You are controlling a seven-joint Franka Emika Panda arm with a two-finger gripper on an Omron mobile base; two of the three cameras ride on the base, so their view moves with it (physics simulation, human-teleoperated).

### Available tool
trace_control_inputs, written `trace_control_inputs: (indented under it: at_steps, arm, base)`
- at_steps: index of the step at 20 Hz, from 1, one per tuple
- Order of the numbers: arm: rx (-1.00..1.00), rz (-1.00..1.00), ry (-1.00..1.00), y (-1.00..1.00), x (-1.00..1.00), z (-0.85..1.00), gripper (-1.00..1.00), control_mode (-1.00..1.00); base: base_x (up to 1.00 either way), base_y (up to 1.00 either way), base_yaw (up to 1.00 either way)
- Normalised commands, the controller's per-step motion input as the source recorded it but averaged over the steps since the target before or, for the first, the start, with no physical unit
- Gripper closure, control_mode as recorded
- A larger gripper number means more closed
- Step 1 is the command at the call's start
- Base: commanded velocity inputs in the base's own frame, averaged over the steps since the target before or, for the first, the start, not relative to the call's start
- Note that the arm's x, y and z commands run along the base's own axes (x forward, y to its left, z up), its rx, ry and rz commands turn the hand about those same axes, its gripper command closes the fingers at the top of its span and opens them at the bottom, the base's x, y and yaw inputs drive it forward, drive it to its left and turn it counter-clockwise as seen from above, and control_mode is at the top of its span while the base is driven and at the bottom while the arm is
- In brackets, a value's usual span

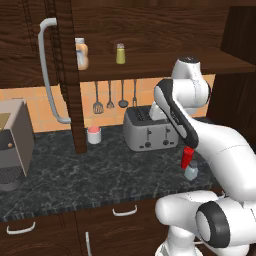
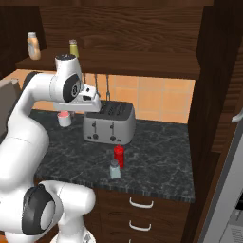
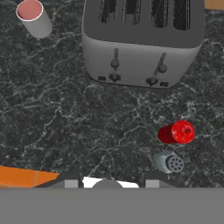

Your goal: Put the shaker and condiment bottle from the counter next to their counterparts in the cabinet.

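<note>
The red condiment bottle stands on the dark counter in front of the toaster, and the pale grey-blue shaker sits just in front of it. From the right they show as bottle and shaker. The counterparts stand on the cabinet shelf: a tan-orange bottle and an olive-yellow shaker. My gripper hangs high over the counter, looking down, open and holding nothing. In the hand view the bottle and shaker lie to the lower right of it.
A grey toaster stands at the back of the counter, with a small cup to its left. The open cabinet door with its long handle hangs over the counter. A grey appliance sits at far left. Utensils hang on the wall.
</note>
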Motion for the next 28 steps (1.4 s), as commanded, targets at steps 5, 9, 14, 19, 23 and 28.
trace_control_inputs:
  at_steps: [5,9,14,19,23,28]
  arm:
    - [0.00,0.03,-0.12,-0.27,-0.17,-0.16,-1.00,-1.00]
    - [0.00,0.04,-0.15,-0.80,-0.34,-0.76,-1.00,-1.00]
    - [0.01,0.05,-0.31,-0.80,-0.62,-0.62,-1.00,-1.00]
    - [0.09,0.00,-0.20,-0.49,-0.59,-0.38,-1.00,-1.00]
    - [0.04,0.00,-0.20,-0.16,-0.39,-0.12,-1.00,-1.00]
    - [0.04,0.00,-0.17,-0.10,-0.40,-0.18,-1.00,-1.00]
  base:
    - [0.00,0.00,0.00]
    - [0.00,0.00,0.00]
    - [0.00,0.00,0.00]
    - [0.00,0.00,0.00]
    - [0.00,0.00,0.00]
    - [0.00,0.00,0.00]
